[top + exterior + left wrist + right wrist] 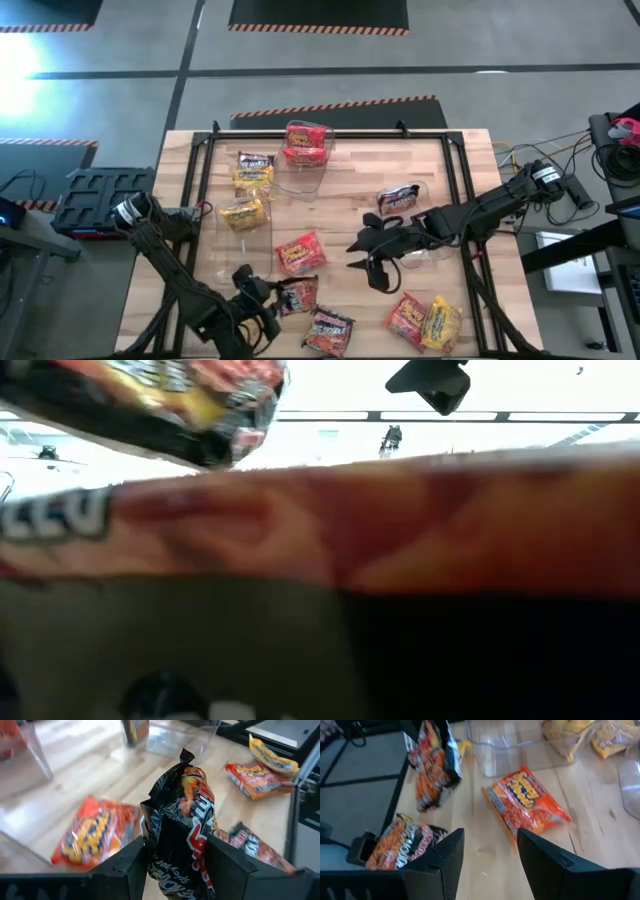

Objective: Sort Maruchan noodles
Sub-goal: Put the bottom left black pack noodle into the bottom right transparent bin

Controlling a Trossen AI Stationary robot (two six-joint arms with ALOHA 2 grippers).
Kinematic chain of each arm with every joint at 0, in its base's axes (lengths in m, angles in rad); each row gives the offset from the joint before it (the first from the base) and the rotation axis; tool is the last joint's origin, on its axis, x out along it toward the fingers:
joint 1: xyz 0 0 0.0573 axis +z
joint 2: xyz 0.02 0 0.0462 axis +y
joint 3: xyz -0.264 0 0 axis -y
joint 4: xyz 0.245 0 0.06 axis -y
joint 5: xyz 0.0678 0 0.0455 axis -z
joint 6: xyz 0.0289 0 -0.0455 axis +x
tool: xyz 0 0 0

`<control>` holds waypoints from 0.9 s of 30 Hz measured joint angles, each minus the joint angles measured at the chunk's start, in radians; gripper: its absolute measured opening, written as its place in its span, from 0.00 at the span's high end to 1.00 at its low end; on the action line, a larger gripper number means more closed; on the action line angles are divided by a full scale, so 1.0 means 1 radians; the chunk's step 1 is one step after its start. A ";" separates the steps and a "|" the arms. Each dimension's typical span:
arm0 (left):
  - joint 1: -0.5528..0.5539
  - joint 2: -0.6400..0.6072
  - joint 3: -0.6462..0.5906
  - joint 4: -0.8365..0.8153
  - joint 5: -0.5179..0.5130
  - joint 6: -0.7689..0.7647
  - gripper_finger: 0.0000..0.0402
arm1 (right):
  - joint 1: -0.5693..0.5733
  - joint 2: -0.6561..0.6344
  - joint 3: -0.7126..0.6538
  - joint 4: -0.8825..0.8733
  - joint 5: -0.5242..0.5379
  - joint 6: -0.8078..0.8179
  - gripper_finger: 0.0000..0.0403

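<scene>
The packet (pixel 182 825) between the dark fingers (pixel 125 867) was black with flame-orange print and a red band bearing white lettering. A red-orange packet (pixel 527 802) with yellow lettering lay on the pale, light-brown wooden table (pixel 350 205). One yellow packet (pixel 243 214) sat in a clear bin, one lay on the table beyond it, and two red ones (pixel 305 143) lay in another bin. A second black-and-orange packet (pixel 329 331) lay near the table's edge, and a red and a yellow packet (pixel 426 321) lay side by side.
</scene>
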 joint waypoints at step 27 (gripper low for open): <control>0.234 0.006 -0.020 0.367 0.115 0.619 0.61 | -0.097 0.000 0.000 0.016 -0.248 -0.028 0.37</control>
